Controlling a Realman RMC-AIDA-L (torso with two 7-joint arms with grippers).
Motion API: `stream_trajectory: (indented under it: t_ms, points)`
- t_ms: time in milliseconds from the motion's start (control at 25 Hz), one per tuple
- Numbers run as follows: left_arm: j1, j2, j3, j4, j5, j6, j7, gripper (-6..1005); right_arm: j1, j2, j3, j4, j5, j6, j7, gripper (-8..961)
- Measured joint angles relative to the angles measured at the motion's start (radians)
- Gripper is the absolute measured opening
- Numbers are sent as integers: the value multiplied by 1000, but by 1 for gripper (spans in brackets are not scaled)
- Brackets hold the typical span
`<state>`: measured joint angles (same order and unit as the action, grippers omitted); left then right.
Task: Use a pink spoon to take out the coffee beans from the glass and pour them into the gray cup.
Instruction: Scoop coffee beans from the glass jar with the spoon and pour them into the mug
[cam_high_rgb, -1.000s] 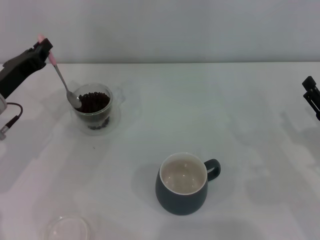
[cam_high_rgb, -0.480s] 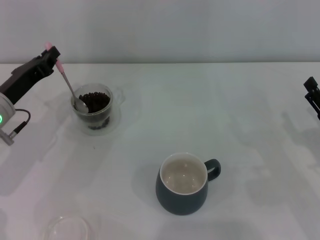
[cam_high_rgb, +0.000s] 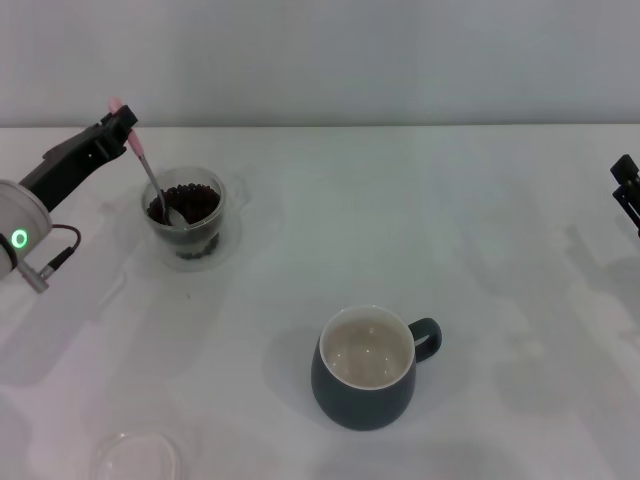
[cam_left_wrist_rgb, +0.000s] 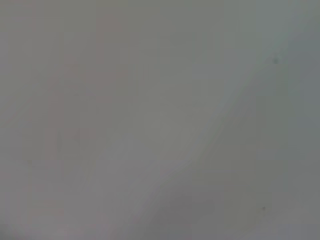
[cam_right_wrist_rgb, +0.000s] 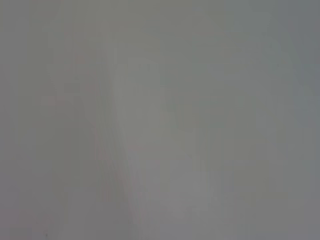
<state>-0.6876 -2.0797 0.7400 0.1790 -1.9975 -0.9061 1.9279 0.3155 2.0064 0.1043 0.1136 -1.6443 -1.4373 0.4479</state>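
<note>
L claw (cam_high_rgb: 122, 128) grips pink spoon (cam_high_rgb: 150, 178) — bowl in coffee beans (cam_high_rgb: 188, 202), no writing

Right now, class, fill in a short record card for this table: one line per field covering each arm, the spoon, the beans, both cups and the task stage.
left gripper: far left, above the glass, shut on the pink spoon's handle end
pink spoon: tilted, bowl down among the beans
coffee beans: all inside the glass
glass: upright, far left of table
gray cup: upright, near centre, handle toward the robot's right, inside holds no beans
right gripper: parked at far right edge
clear dish: near left edge
stage: scooping, nothing poured yet
</note>
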Motion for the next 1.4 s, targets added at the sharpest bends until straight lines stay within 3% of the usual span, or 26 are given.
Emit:
stream_trajectory:
  t_ms: [680,1400]
  points:
    - [8,2,-1,-27,-30,40,-219,126,-1,0,0,-8,2,0,0,814]
    - [41,5,-1,-20,-60,42,-322,126,9,1,0,-8,12,1,0,814]
